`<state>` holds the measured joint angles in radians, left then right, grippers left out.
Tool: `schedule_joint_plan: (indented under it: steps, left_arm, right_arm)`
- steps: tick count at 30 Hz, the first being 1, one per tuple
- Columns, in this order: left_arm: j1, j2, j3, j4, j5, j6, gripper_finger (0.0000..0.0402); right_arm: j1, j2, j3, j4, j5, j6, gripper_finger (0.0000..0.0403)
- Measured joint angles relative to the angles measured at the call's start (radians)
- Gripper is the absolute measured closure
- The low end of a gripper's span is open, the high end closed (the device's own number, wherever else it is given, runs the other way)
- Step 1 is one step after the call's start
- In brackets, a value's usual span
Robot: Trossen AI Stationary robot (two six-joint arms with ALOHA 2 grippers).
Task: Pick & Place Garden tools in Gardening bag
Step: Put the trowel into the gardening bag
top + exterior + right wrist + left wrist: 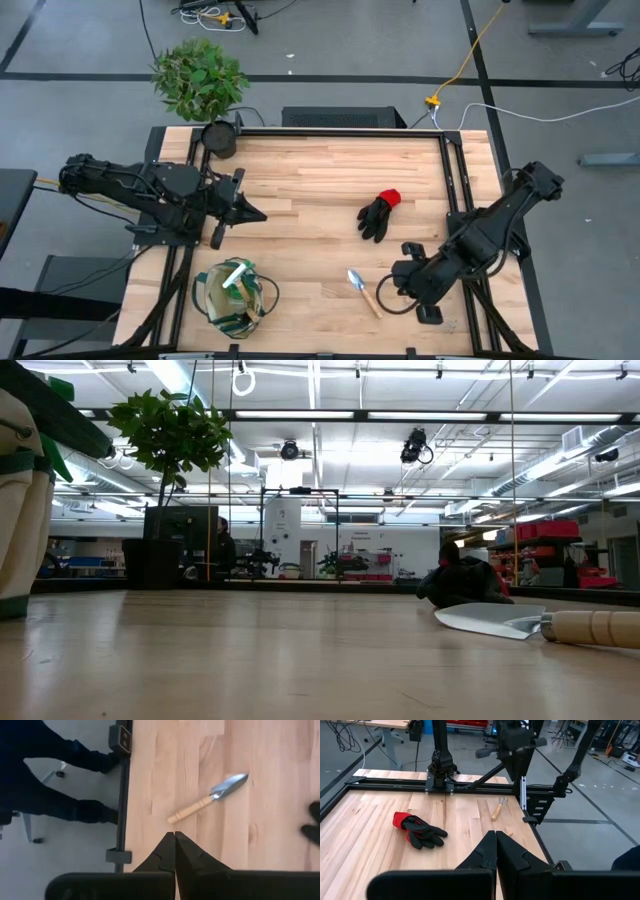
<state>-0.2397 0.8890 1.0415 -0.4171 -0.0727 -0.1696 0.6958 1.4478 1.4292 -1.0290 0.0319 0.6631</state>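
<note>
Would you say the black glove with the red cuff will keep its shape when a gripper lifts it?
Probably not. The glove lies limp and flat on the table, fingers splayed, so it should droop. It looks light, and a push would likely bunch it, not roll it.

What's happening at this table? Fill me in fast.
Nothing is being handled right now. The left gripper and right gripper are both shut and empty, hovering at opposite sides of the table. A trowel and a black glove lie loose on the wood. The gardening bag stands near the front edge with items already inside.
</note>
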Motion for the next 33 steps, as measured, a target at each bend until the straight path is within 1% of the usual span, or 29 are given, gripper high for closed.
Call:
schedule_joint_plan:
  steps: [5, 8, 18, 20, 26, 33]
  left_arm:
    - [0.000, 0.000, 0.000, 0.000, 0.000, 0.003, 0.0399]
    - [0.000, 0.000, 0.000, 0.000, 0.014, 0.010, 0.0399]
    - [0.000, 0.000, -0.001, 0.000, 0.018, 0.001, 0.0399]
    - [0.000, 0.000, -0.001, -0.001, 0.018, 0.001, 0.0398]
    - [0.000, 0.000, -0.001, -0.002, 0.018, 0.000, 0.0399]
    - [0.000, 0.000, -0.001, -0.008, 0.018, 0.000, 0.0399]
  right_arm:
    - [0.007, 0.042, 0.000, 0.000, -0.003, 0.080, 0.0403]
    - [0.007, 0.062, 0.000, -0.001, -0.021, 0.117, 0.0400]
    - [0.007, 0.109, 0.000, -0.002, -0.023, 0.151, 0.0359]
    - [0.007, 0.115, 0.000, -0.004, -0.022, 0.178, 0.0350]
    - [0.000, 0.148, 0.000, -0.022, -0.022, 0.306, 0.0315]
    - [-0.002, 0.208, 0.000, -0.014, -0.022, 0.393, 0.0251]
